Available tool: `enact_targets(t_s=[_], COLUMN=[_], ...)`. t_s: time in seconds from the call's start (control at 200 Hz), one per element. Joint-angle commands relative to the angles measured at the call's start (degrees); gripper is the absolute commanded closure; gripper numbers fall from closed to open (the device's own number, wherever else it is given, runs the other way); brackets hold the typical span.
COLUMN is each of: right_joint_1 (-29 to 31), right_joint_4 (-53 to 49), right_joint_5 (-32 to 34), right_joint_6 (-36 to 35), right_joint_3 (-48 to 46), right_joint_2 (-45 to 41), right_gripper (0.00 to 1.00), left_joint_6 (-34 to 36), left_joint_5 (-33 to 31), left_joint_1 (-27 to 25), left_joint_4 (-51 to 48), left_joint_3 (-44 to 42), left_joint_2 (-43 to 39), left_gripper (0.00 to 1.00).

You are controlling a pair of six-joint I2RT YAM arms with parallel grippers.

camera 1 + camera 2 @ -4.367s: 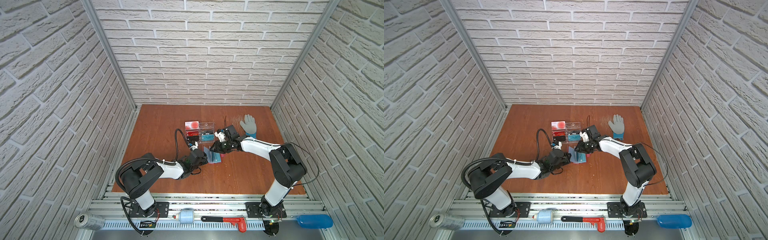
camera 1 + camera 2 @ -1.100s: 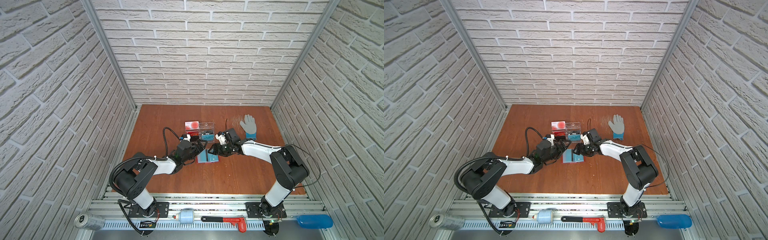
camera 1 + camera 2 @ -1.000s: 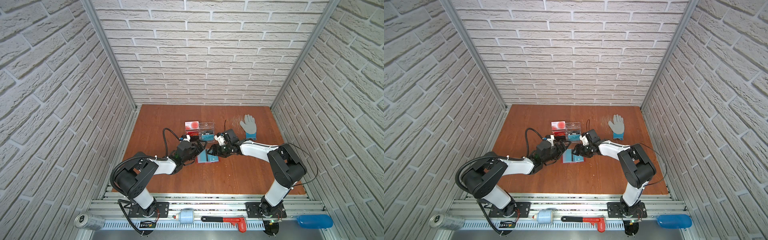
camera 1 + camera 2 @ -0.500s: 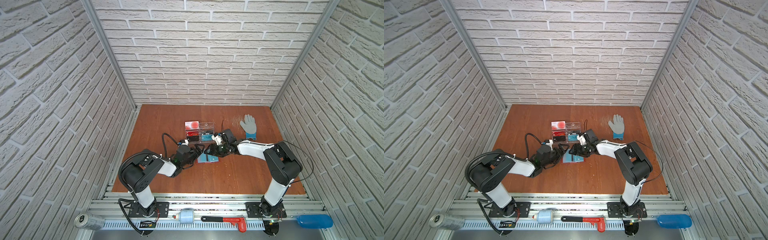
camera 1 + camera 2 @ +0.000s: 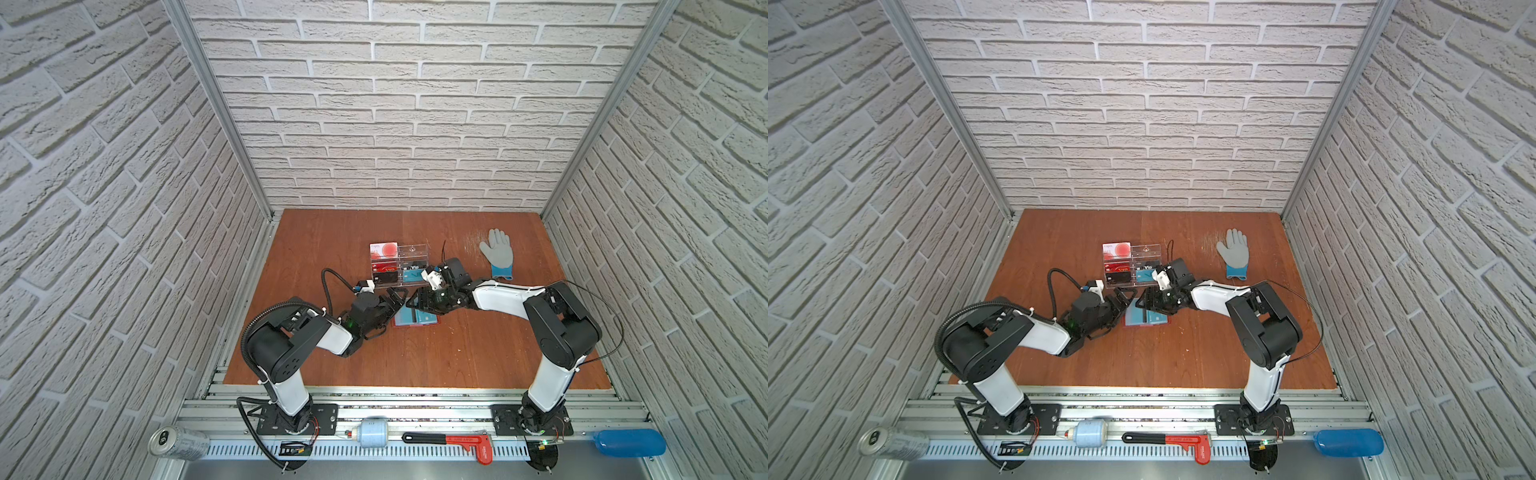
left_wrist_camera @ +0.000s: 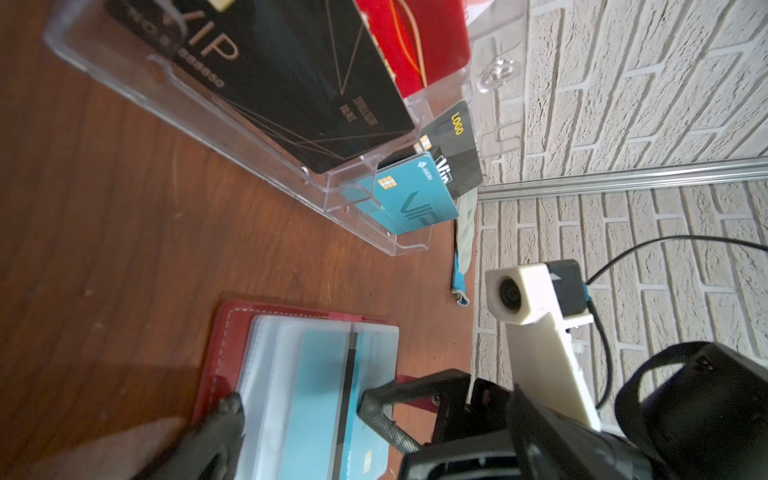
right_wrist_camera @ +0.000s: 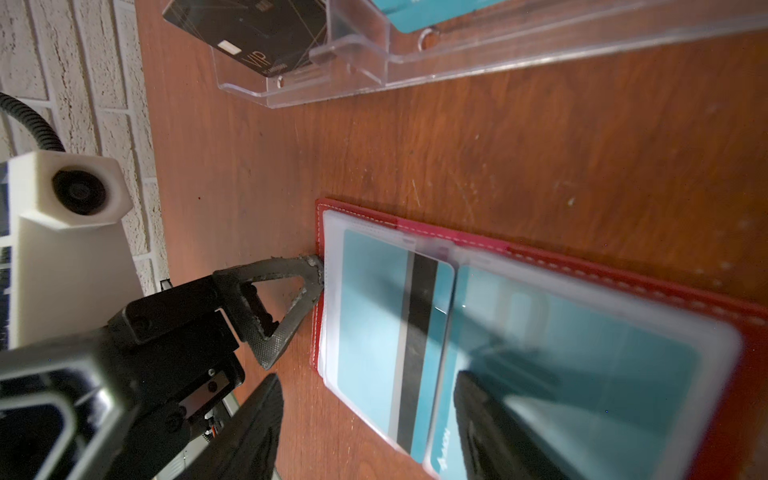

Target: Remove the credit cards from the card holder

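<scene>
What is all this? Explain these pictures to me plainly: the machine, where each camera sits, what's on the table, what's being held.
The left arm and right arm are robots bolted at the front of a wooden table. Each ends in a two-fingered hand. The two wide pictures look down from above. The two close-ups come from cameras on the arms' wrists. On the table lie an open red wallet with blue cards in clear sleeves, a clear stand of printed cards, and a grey glove. The left hand is open, one finger at the wallet's edge. The right hand is open over the cards. Nothing is held.

Table [image 5: 332, 249]: card holder [image 5: 415, 319], stand [image 5: 411, 254], glove [image 5: 497, 253]
</scene>
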Motion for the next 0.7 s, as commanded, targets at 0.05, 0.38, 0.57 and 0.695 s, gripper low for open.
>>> enact_targets(t_s=[0.05,0.38,0.57,0.695], right_joint_1=[0.2,0.2,0.2,0.2], right_joint_4=[1.1,-0.1,2.9,7.4], right_joint_5=[-0.9,0.2,1.2,-0.3], right_joint_6=[2.4,5.0,6.7,8.2], right_joint_3=[-0.7,-1.4,-4.4,-6.0], right_joint_2=[2.4,-0.5,-1.6,-0.4], right_gripper=[0.33,0.33,0.32,0.32], left_joint_6=[-0.3,-5.3,-5.5,-5.3], left_joint_5=[-1.3,1.1,0.5,0.2], left_joint_1=[0.6,1.0,1.1,1.2], left_joint_4=[0.2,9.4,8.5,6.2], left_joint_3=[-1.6,-2.1,-4.5,-5.3], left_joint_2=[1.1,7.3,5.7,3.8], left_gripper=[0.02,0.02,0.02,0.02])
